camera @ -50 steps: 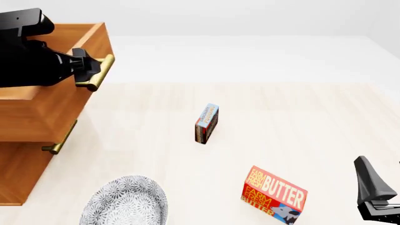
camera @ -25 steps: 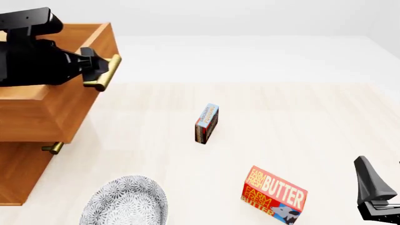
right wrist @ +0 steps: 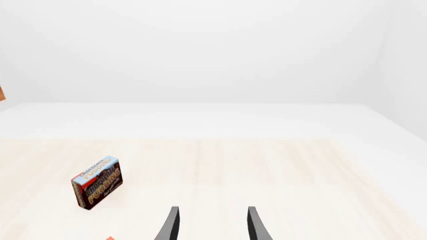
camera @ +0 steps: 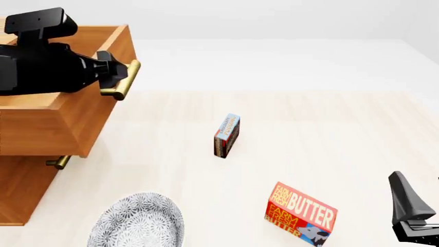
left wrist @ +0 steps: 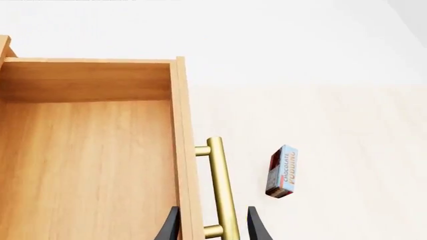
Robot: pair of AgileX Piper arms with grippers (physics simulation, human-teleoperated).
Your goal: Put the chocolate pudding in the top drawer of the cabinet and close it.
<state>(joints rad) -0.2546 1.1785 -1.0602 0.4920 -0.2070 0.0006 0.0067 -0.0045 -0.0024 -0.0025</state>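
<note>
Left gripper (camera: 115,73) at the top drawer's (camera: 51,116) brass handle (camera: 123,80), drawer pulled out of the cabinet (camera: 20,188).

In the left wrist view its fingers (left wrist: 254,226) straddle the handle bar with a gap on each side, not pinching it. The chocolate pudding (camera: 226,135) stands on edge on the counter (camera: 322,128), well apart from the drawer. A butter box (camera: 300,213) and a patterned plate (camera: 137,221) lie nearer. The right gripper (right wrist: 211,225) hangs with fingers apart, holding nothing.
</note>
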